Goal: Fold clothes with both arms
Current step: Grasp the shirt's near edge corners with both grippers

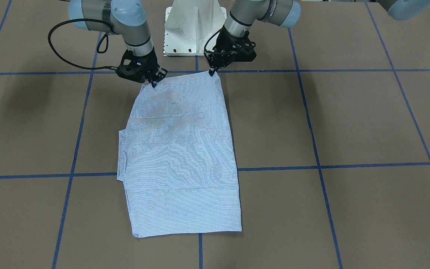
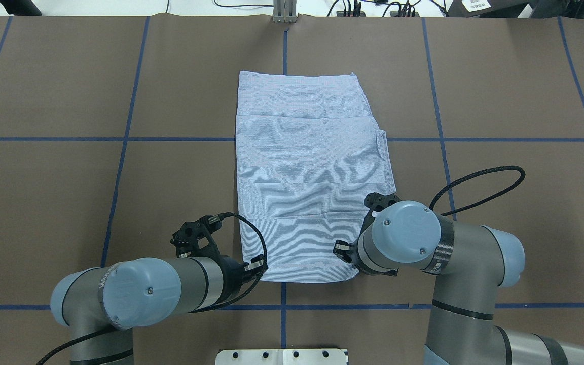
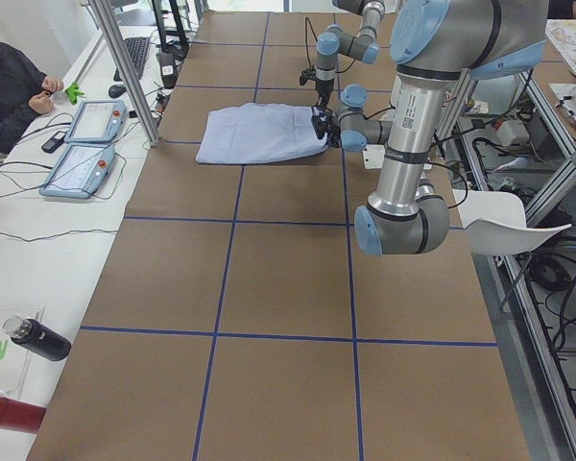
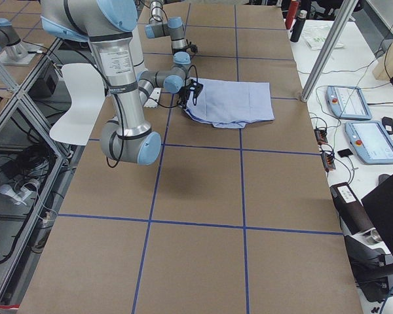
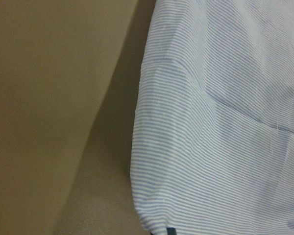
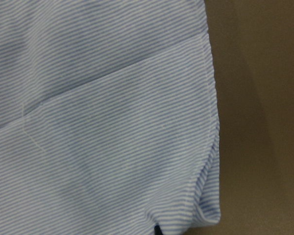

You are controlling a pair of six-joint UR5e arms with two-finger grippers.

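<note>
Overhead exterior, query 1: where is the garment, and what room surrounds its edges?

Reply 1: The light blue-and-white finely striped shirt (image 2: 312, 177) lies folded into a long rectangle at the middle of the brown paper-covered table (image 2: 500, 76). The table is marked into squares by blue tape lines (image 2: 124, 139). Bare table surface lies open on both long sides and beyond the far short edge. A small flap (image 2: 381, 144) protrudes from the long edge on the robot's right. The near short edge faces the robot.

Query 2: count the items.

Reply 2: One shirt. Two arms: the grey-silver tubular left arm (image 2: 135, 294) and the matching right arm (image 2: 439, 243), each with pale blue joint caps. Two grippers.

Query 3: state of each claw?

Reply 3: The black two-finger left gripper (image 1: 212, 71) stands at the near corner on the robot's left, fingers drawn together to a point and pinching the fabric. The black right gripper (image 1: 153, 83) stands at the other near corner, fingers likewise closed on the cloth. Each wrist view shows a striped corner with a shadow beneath it on the table.
</note>
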